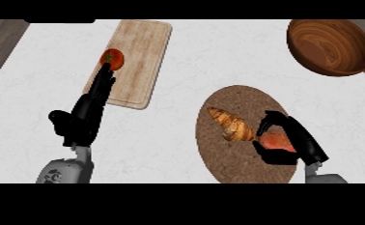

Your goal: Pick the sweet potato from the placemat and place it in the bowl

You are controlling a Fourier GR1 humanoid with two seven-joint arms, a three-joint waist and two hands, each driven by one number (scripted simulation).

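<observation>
On the round brown cork placemat [235,103] at the lower right lies an orange-red sweet potato [276,143]. My right hand [294,139] is curled round it, fingers and thumb on both sides, hiding part of it. The wooden bowl [329,46] stands at the upper right, apart from the placemat, with nothing visible inside. At the left my left hand [84,113] is open, its fingers straight and pointing up to a red tomato [113,58].
A croissant [231,124] lies on the placemat just left of the sweet potato, close to my right hand. A wooden cutting board [139,60] lies at the upper left with the tomato at its left edge. The countertop is white marble.
</observation>
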